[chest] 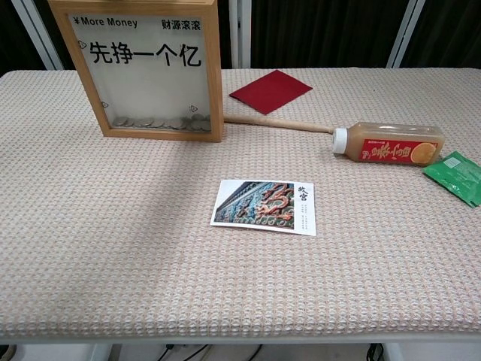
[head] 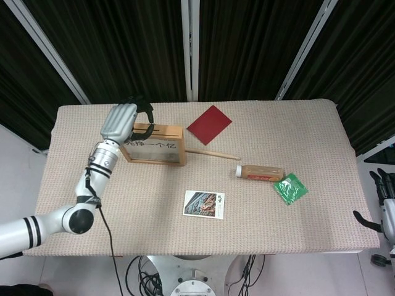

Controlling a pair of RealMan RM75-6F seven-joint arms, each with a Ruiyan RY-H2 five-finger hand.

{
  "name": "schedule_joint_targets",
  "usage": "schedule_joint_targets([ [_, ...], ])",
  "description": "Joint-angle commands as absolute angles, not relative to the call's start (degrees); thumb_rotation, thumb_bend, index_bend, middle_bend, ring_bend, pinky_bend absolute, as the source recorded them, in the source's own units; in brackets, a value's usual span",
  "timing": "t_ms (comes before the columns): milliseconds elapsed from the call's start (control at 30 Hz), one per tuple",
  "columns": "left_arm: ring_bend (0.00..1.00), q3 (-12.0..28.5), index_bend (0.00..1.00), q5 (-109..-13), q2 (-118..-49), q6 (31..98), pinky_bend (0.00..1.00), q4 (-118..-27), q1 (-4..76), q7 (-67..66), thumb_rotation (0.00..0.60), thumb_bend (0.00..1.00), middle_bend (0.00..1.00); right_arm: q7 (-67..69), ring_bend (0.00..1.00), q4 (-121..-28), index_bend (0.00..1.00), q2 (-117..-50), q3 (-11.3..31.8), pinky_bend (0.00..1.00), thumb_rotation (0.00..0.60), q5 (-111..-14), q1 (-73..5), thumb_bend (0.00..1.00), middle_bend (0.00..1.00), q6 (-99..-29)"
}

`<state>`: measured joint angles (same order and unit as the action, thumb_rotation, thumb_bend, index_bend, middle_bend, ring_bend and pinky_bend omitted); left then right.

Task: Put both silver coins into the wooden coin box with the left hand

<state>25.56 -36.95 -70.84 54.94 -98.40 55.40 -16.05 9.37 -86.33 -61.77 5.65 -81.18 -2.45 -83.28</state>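
Note:
The wooden coin box (head: 154,145) stands upright at the table's back left, its slot on top. Through its clear front, the chest view shows the box (chest: 214,75) with several coins (chest: 161,122) lying at the bottom. My left hand (head: 123,119) hovers over the left end of the box top, dark fingers (head: 143,105) curled down near the slot. No coin shows between them, and no loose silver coin lies on the table. My right hand (head: 384,206) hangs beyond the table's right edge, fingers apart, holding nothing.
A red card (head: 209,124) lies behind the box and a wooden stick (head: 213,153) beside it. To the right lie a drink bottle (head: 259,172) and a green packet (head: 290,188). A postcard (head: 204,204) sits at the front centre.

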Motion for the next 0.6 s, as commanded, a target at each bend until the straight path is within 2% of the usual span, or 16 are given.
schedule_joint_targets([
  [33,0.11,24.6,0.63,-34.9,-72.8,54.3,0.16,-96.2,56.9,-17.0,0.6,0.46,0.3,9.7,0.0,-86.1,0.0,-61.8,5.6,0.0,0.6,-81.2,-2.4,0.12,0.0,-83.3],
  [600,0.11,22.6,0.64,-29.4,-73.5,54.0,0.16,-93.7,58.7,-18.1,0.6,0.46,0.31,10.1,0.0,-85.4,0.0,-61.9,5.8,0.0,0.6,-80.7,-2.4,0.12,0.0,-82.9],
])
